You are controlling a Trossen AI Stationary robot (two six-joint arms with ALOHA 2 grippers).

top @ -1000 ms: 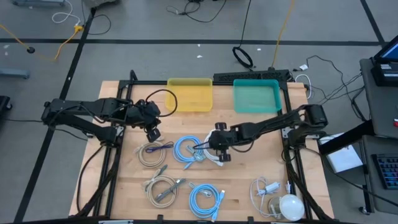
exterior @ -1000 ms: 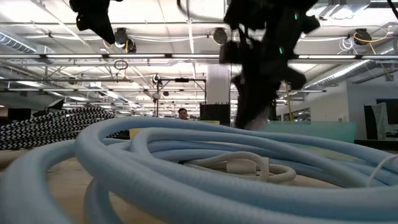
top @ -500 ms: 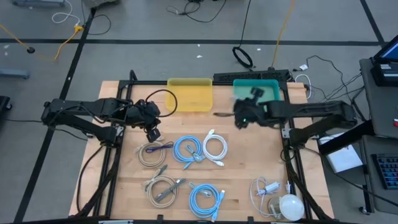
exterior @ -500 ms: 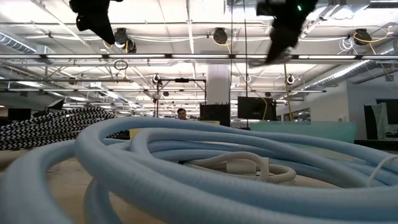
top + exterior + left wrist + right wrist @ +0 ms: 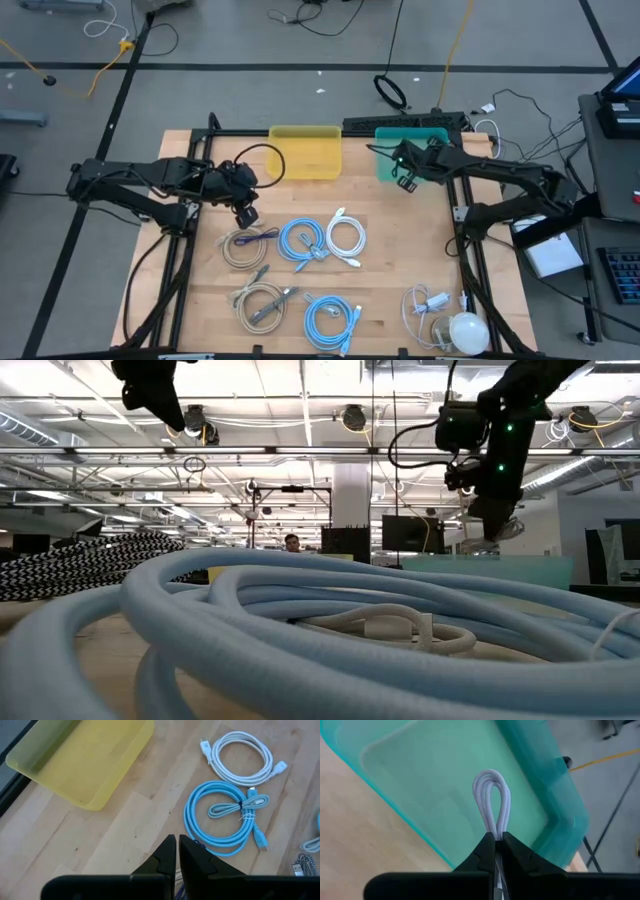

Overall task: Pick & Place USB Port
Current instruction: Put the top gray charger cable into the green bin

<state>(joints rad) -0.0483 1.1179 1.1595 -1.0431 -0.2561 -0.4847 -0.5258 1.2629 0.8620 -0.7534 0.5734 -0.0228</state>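
My right gripper (image 5: 405, 181) hangs over the near-left corner of the green tray (image 5: 425, 150), shut on a pale braided cable (image 5: 491, 795). The right wrist view shows the cable's looped end sticking out past the fingertips (image 5: 496, 839), above the tray (image 5: 445, 785). In the low view this gripper (image 5: 490, 532) is high above the table. My left gripper (image 5: 247, 213) is shut on nothing and hovers near the yellow tray (image 5: 306, 152). Its fingers (image 5: 177, 845) point down at bare wood beside a blue cable coil (image 5: 225, 817). My right gripper pinches the pale braided cable between its two fingers just behind a folded loop (image 5: 493, 826). Two or three strands lie side by side. The loop's bend (image 5: 491, 774) stands out past the fingertips. The cable is lifted clear above the green tray; its remaining length is hidden behind the fingers.
Several coiled cables lie on the wooden table: a beige and purple one (image 5: 246, 243), a blue one (image 5: 303, 241), a white one (image 5: 346, 238), a beige one (image 5: 262, 303) and another blue one (image 5: 330, 319). A white charger cable (image 5: 428, 304) and a round white object (image 5: 466, 331) sit at the near right corner.
My right gripper has risen from the coiled cables at the table's middle. It has swung toward the far right and now hangs over the green tray's near-left corner, carrying the pale cable lifted clear. The white coil has stayed on the table.
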